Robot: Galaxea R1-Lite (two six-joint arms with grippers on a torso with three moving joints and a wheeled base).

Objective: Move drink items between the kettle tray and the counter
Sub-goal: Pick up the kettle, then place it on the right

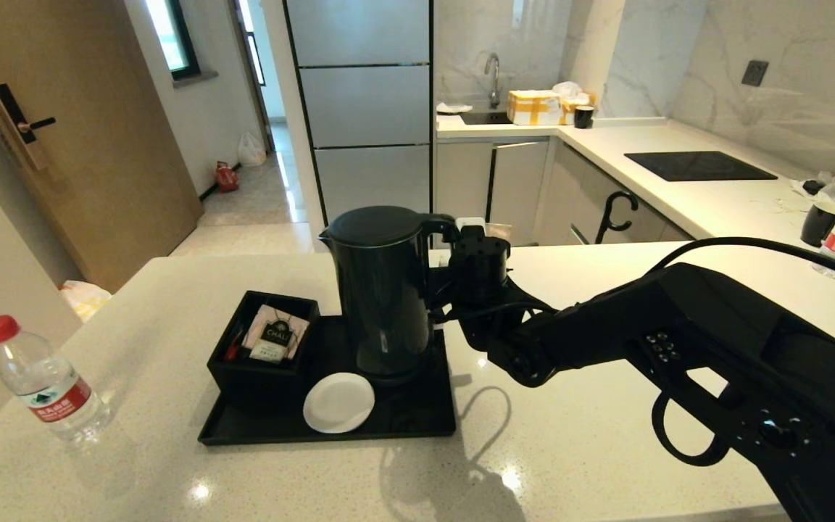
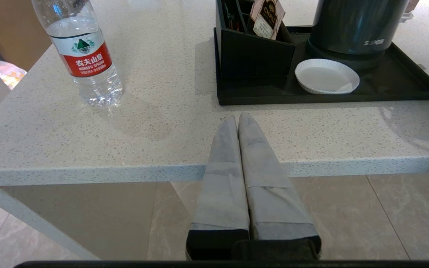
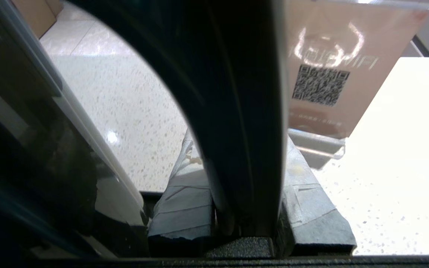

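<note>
right claw (image 3: 242,163) grips the kettle (image 1: 383,290) handle on the tray (image 1: 417,417).

We record the kettle (image 1: 383,290) standing on the kettle tray (image 1: 417,420), toward its rear right. The box (image 1: 264,348) of sachets occupies the tray's left rear; the coaster (image 1: 338,402) lies before both, near the front rim. The tray rests on the counter (image 1: 570,449). A water bottle (image 1: 44,380) stands on the counter, well left of the tray.
</note>
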